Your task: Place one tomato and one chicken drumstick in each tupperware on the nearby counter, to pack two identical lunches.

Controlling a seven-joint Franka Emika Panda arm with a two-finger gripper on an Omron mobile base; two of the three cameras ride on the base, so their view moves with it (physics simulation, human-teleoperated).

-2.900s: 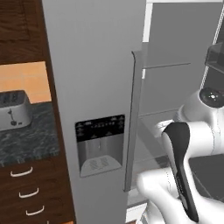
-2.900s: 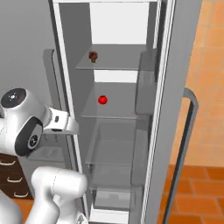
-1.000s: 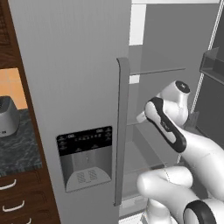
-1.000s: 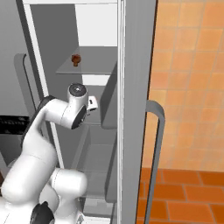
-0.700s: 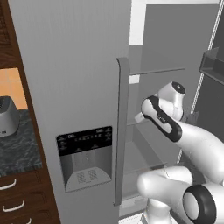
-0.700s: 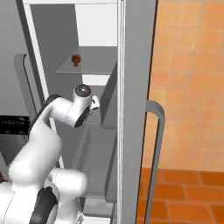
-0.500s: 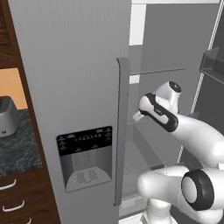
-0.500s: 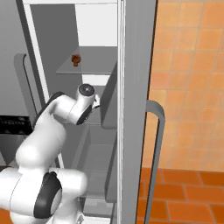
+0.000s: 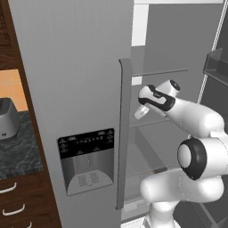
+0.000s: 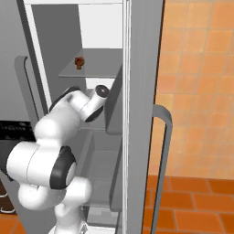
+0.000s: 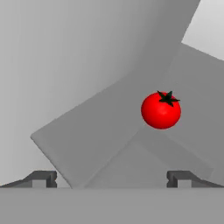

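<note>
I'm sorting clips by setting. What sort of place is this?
A rendered home kitchen, most likely: a tall grey fridge with a dispenser panel stands open, a small round red tomato sits on its shelf, and a black marbled stone counter tops brown wooden drawers.

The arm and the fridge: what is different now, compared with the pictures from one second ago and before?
The base drove nearer to the open fridge early on, then stood still. Over the last second the arm reached deeper between the shelves, bringing the open gripper toward the tomato, not yet touching it. The brown item on the upper shelf stayed put.
</note>
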